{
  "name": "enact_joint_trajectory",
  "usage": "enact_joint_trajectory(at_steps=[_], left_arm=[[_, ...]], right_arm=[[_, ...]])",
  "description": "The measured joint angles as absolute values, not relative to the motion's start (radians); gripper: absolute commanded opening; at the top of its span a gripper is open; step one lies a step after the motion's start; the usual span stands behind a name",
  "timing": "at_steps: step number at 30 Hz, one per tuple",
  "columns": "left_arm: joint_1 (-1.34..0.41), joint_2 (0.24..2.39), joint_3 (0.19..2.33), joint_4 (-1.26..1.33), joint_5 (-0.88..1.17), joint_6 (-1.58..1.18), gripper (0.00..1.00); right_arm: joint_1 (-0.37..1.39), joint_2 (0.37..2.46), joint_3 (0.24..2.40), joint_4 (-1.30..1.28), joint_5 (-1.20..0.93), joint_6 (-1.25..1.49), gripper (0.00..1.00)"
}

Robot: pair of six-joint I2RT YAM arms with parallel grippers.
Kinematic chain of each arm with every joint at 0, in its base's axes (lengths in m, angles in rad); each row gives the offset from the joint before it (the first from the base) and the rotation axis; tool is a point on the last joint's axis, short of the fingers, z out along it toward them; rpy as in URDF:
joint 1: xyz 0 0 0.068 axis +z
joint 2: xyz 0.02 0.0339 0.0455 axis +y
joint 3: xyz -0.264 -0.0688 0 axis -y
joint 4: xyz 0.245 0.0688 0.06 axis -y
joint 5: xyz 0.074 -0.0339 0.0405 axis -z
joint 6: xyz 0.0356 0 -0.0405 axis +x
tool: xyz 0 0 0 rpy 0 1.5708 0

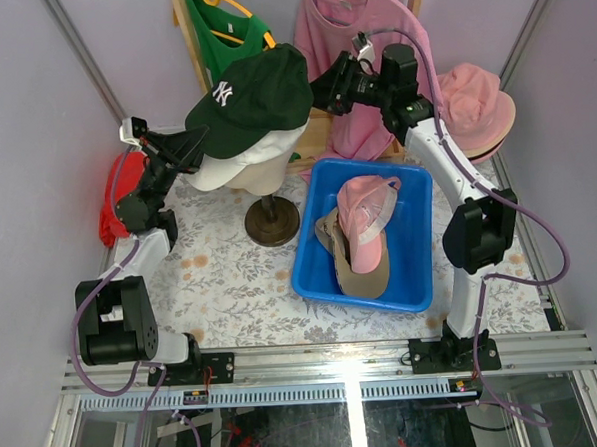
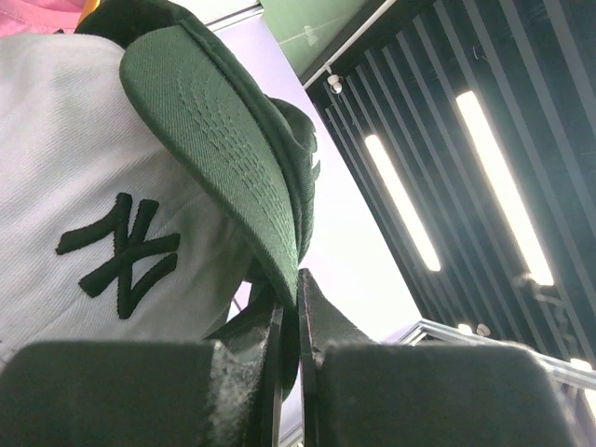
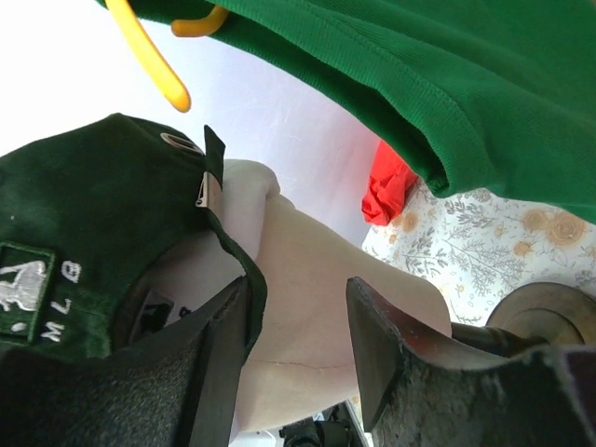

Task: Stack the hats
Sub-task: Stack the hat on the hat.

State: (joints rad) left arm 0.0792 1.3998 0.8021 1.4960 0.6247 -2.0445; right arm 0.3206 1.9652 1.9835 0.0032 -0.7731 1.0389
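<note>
1. The green cap [image 1: 257,95] sits on top of the head [image 1: 264,177], over a white cap [image 1: 237,165].
2. The left pincer [image 2: 291,303], at the head's left, is closed tight on the green cap's brim.
3. The right pincer [image 3: 298,293], at the head's far right, stands about half open and holds nothing. The cap's back edge lies just beside one finger; I cannot tell whether they touch.
4. The cap looks light. Its crown is soft and would likely crumple if squeezed, so the stiff brim is the surest hold and the back band the second.
5. The brim points left of the head and the strap right, so the long axis runs across the table, crown up.
6. A pink cap [image 1: 363,205] and a tan cap [image 1: 366,272] lie in a bin [image 1: 416,177] right of the head.
</note>
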Motion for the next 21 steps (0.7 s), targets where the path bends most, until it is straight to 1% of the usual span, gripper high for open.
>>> enact_joint_trajectory(at_steps=[4,9,13,21], left_arm=[[0.079,1.400,0.802,1.497,0.625,-2.045,0.00],[0.079,1.402,0.802,1.498,0.625,-2.045,0.00],[0.079,1.402,0.802,1.498,0.625,-2.045,0.00],[0.065,1.411,0.802,1.503,0.624,-2.045,0.00]], right_arm=[[0.321,1.965,1.923,0.099,-0.799,1.104,0.52],[0.321,1.964,1.913,0.201,-0.822,1.179,0.50],[0.321,1.964,1.913,0.263,-0.835,1.227,0.43],[0.330,1.964,1.913,0.289,-0.866,1.261,0.22]])
